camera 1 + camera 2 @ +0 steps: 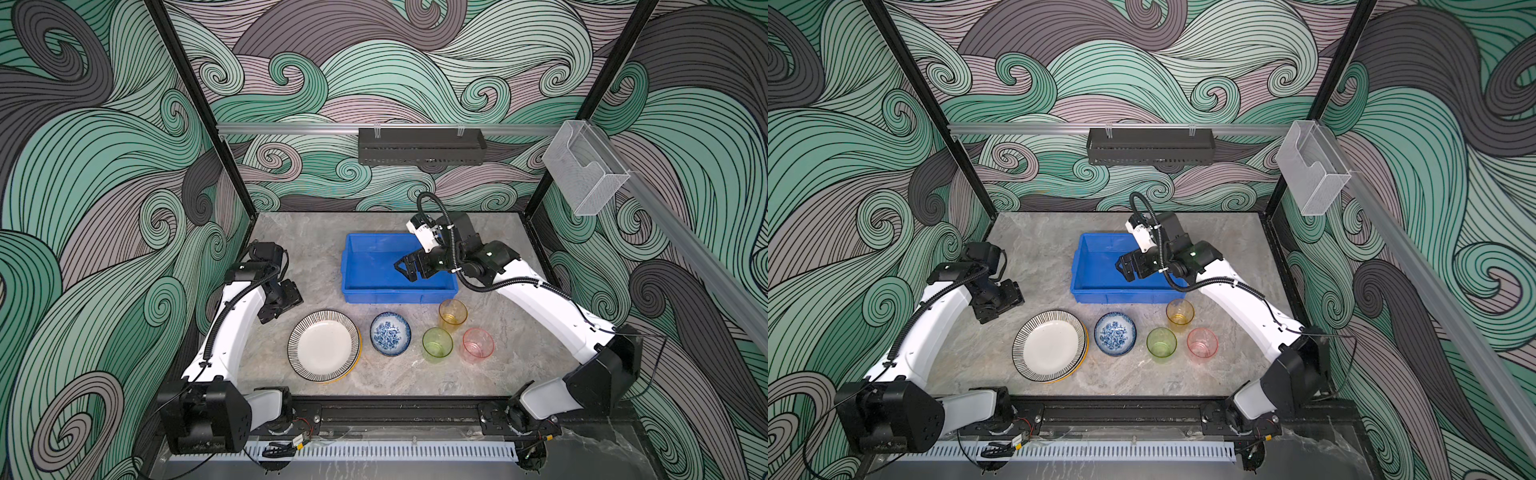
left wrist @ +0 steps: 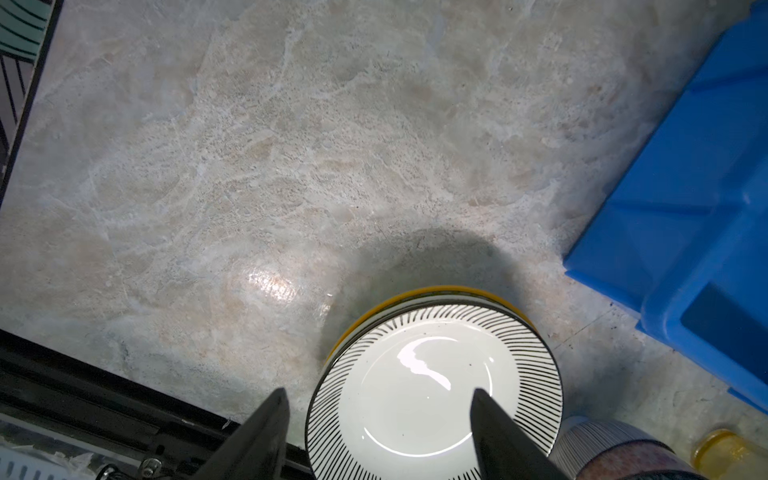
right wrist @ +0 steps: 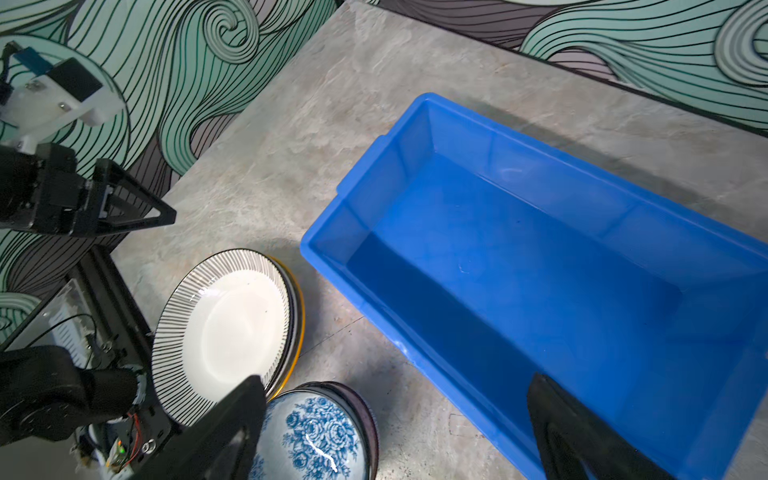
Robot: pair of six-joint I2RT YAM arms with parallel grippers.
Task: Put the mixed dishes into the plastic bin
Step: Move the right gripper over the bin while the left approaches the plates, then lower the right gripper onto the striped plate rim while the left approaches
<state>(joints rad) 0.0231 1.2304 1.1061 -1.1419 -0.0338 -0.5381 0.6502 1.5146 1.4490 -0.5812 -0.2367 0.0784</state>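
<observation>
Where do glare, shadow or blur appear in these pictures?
Left wrist view: white glare streak on the striped plate, bright patch on the table, dark shadow beside the plate. Right wrist view: small glints on the floral bowl. Both top views: even light, no clear blur.

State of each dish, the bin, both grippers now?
Bright blue plastic bin: empty, upright.
Stack of patterned plates: striped-rim on top, outside bin.
Blue-floral bowl: upright, empty, outside bin.
Translucent orange cup: upright.
Translucent green cup: upright.
Translucent pink cup: upright.
Left gripper: open, empty.
Right gripper: open, empty, over bin.
</observation>
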